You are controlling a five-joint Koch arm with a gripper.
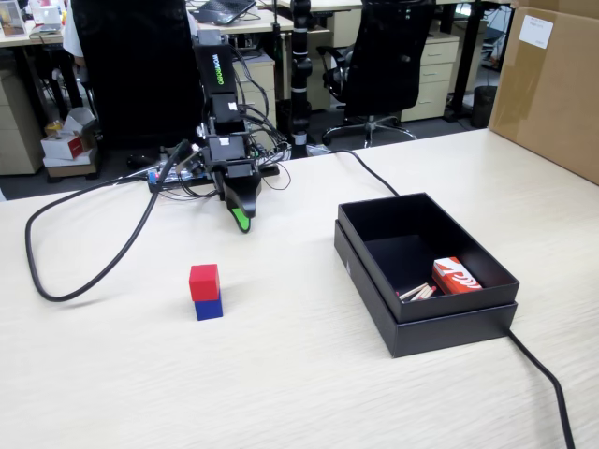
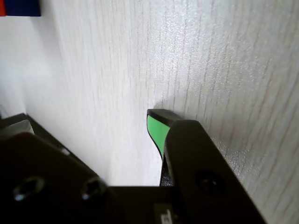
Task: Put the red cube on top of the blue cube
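Note:
The red cube [image 1: 204,281] sits on top of the blue cube [image 1: 209,308] on the pale wooden table, left of centre in the fixed view. In the wrist view only a blue edge [image 2: 21,7] and a sliver of red [image 2: 2,7] show at the top left corner. My gripper [image 1: 241,222] hangs behind the stack, tips near the table, clear of the cubes. In the wrist view the gripper [image 2: 86,126] has its green-padded finger [image 2: 156,128] and the other finger together near the centre, with no table between them. It is closed and empty.
An open black box [image 1: 426,313] stands at the right, holding a red-and-white packet [image 1: 456,277] and some sticks. Black cables [image 1: 56,281] loop over the table at the left and run past the box. A cardboard box [image 1: 552,84] stands at the back right.

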